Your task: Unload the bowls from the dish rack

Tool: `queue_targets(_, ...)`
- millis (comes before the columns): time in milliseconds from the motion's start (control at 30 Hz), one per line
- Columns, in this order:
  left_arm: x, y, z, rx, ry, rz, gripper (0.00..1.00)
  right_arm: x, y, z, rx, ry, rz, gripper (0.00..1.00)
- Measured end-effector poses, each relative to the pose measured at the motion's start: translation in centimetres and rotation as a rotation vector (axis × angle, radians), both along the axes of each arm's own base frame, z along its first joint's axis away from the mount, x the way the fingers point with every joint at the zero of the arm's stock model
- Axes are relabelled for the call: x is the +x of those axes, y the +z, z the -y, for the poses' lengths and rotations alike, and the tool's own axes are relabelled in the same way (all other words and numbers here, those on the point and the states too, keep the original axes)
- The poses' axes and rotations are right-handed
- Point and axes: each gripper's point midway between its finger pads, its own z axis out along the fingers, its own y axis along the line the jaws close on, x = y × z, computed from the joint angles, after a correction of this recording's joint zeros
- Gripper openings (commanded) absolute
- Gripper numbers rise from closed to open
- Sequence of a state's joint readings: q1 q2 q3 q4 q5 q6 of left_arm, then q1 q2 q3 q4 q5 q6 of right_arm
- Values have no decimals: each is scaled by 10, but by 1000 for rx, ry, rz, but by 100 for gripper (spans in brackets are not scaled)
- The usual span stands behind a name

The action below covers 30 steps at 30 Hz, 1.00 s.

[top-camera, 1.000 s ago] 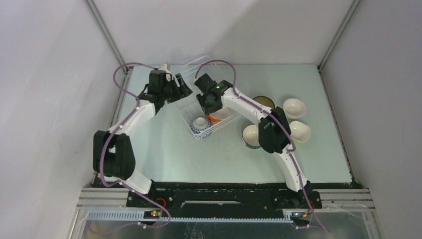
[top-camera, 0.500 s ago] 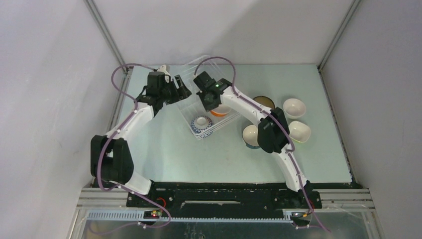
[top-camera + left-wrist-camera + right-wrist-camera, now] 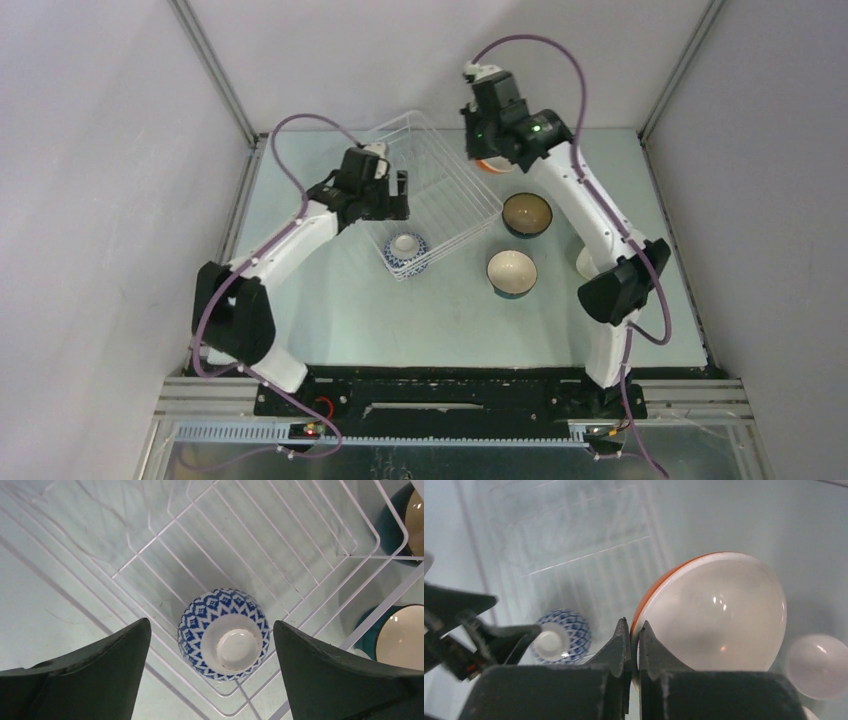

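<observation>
The white wire dish rack [image 3: 440,190] stands at the back middle of the table. One blue-and-white patterned bowl [image 3: 405,250] lies upside down in its near corner. My left gripper [image 3: 395,195] is open above the rack. In the left wrist view that bowl [image 3: 223,632] sits below, between the spread fingers of the left gripper [image 3: 211,625], which do not touch it. My right gripper [image 3: 490,140] is raised at the back right of the rack. In the right wrist view the right gripper [image 3: 634,625] is shut on the rim of the orange bowl [image 3: 714,610] with a pale inside.
A dark bowl with a brown inside [image 3: 527,213] and a teal bowl with a cream inside [image 3: 512,272] stand upright on the table right of the rack. A white bowl [image 3: 581,262] shows partly behind the right arm. Grey walls enclose the table.
My right gripper has lifted the orange bowl out of the rack and swung up to the back right. My left gripper has moved from the rack's far left side to above the blue-and-white bowl.
</observation>
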<state>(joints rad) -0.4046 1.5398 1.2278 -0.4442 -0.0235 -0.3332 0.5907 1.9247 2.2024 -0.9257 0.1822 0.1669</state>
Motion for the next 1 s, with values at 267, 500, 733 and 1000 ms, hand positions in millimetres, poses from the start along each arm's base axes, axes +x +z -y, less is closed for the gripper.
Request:
queue_targets(267, 5, 7, 40, 209, -117, -16, 100, 11, -44, 119, -161, -305, -114, 0)
queue_targets(500, -15, -21, 46, 284, -176, -110, 100, -40, -112, 168, -320, -431, -305, 0)
queue_targets(733, -20, -41, 47, 310, -206, -171, 100, -76, -106, 159, -335, -433, -271, 0)
queue_targets(1000, -34, -65, 52, 302, -256, -269, 100, -107, -133, 147, -386, -438, -314, 0)
